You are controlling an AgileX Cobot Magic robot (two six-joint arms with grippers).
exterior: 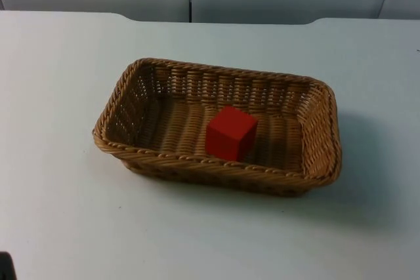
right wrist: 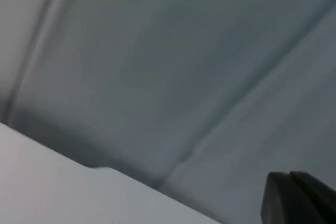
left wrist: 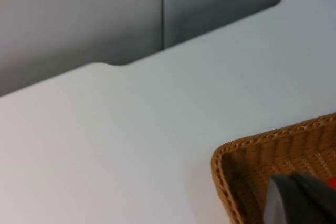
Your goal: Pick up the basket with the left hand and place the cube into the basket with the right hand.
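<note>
A: Starting at the left, we have the left gripper (left wrist: pixel 299 200) well away from the basket (exterior: pixel 131 152); its wrist view looks across the rim and a dark fingertip shows against the weave. We cannot tell whether that gripper is open or closed.

B: And the basket sits flat on the white table (exterior: pixel 59 214), not lifted, as far as we can judge from the top view.

A: Agreed. Moving toward the middle, the red cube (exterior: pixel 230 133) already lies inside the basket, on its floor, a little nearer the front wall than the back one.

B: So what could go wrong for us? If we lift by one corner, the basket may tilt, and we expect the cube to slide toward the low side, or tumble over the rim if the tilt is steep.

A: A thin pinch on woven wicker could also slip, we think, and drop the basket back onto the table.

B: On the right, the right gripper (right wrist: pixel 302 198) points at the grey partition wall (right wrist: pixel 157 66), well away from the basket. Its state we cannot tell either.

A: Then that arm waits. If it swings in while we lift, it could knock the rim.
</note>
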